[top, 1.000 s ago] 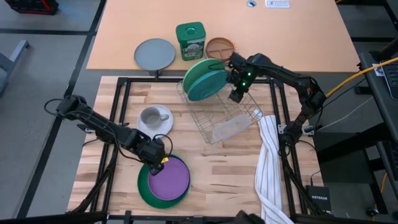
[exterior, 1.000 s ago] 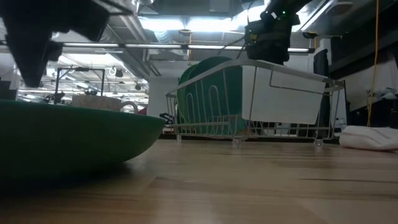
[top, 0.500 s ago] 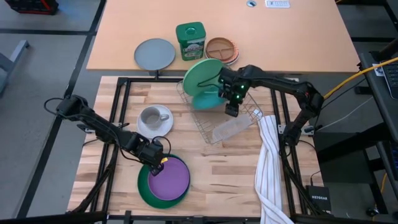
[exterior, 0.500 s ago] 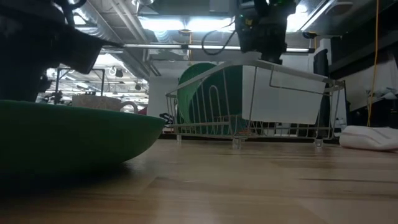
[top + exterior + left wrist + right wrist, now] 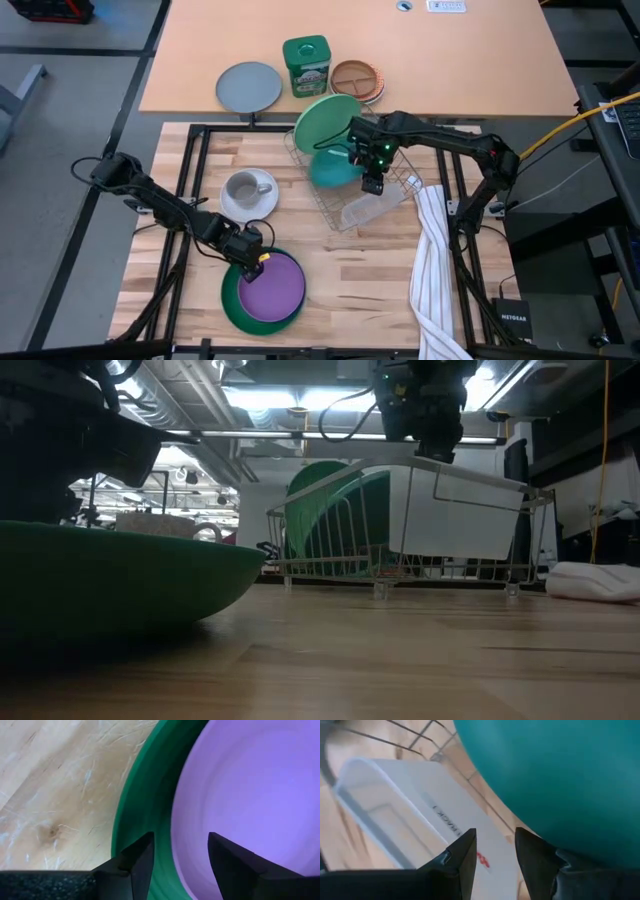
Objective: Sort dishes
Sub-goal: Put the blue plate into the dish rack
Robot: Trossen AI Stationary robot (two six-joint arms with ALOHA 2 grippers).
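Two plates standing in wire rack (image 5: 352, 190), centre: light green plate (image 5: 322, 121), teal plate (image 5: 335, 169). Right gripper (image 5: 372, 185) hovering over rack, fingers parted, holding nothing. Left gripper (image 5: 260, 262) gaping over purple plate (image 5: 274, 288), itself sitting on dark green plate (image 5: 232, 301), near left. One mug (image 5: 243, 188) sitting on one saucer (image 5: 262, 203).

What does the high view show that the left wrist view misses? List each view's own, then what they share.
Only the high view: the wire dish rack holding a light green round plate and a teal round plate, the right pincer above the rack, the grey mug on its white saucer.
Only the left wrist view: the gap between the left pincer's fingers.
Both: the purple round plate stacked on the dark green round plate, left pincer at their rim.
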